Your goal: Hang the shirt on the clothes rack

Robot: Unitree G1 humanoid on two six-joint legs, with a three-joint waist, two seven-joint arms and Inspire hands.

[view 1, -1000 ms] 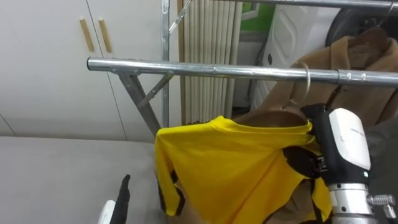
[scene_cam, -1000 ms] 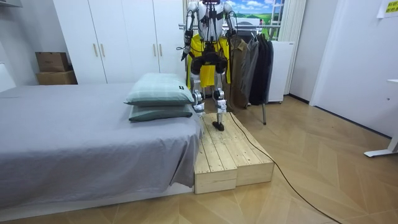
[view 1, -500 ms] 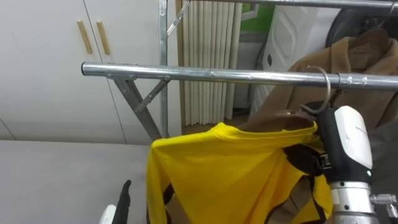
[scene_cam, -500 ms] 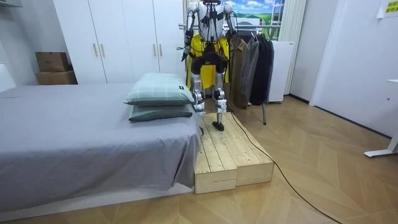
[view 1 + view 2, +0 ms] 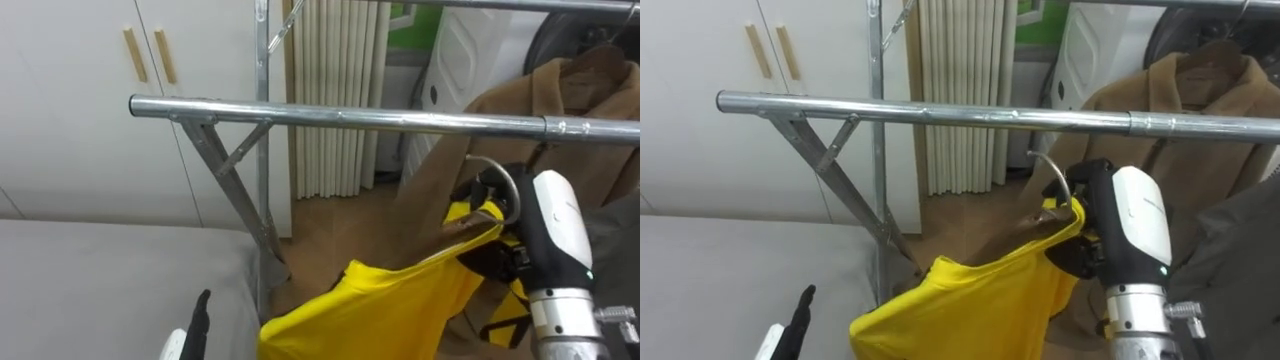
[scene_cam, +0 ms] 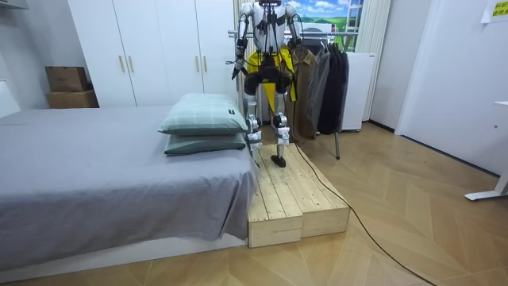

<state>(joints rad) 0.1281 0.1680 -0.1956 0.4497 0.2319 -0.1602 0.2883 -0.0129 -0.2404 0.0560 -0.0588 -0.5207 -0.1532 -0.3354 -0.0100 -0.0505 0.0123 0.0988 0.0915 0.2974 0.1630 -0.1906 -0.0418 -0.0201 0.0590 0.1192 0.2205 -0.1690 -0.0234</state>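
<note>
Right hand (image 5: 556, 232) clasps the tilted hanger (image 5: 463, 228) bearing the yellow shirt (image 5: 380, 310).

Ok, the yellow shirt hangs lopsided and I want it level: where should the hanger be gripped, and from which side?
At the centre of the hanger, just under its metal hook, coming from the robot's right and below the rail. The hanger tilts down to the left under the yellow shirt, so a central grip probably balances it and leaves the hook free.
</note>
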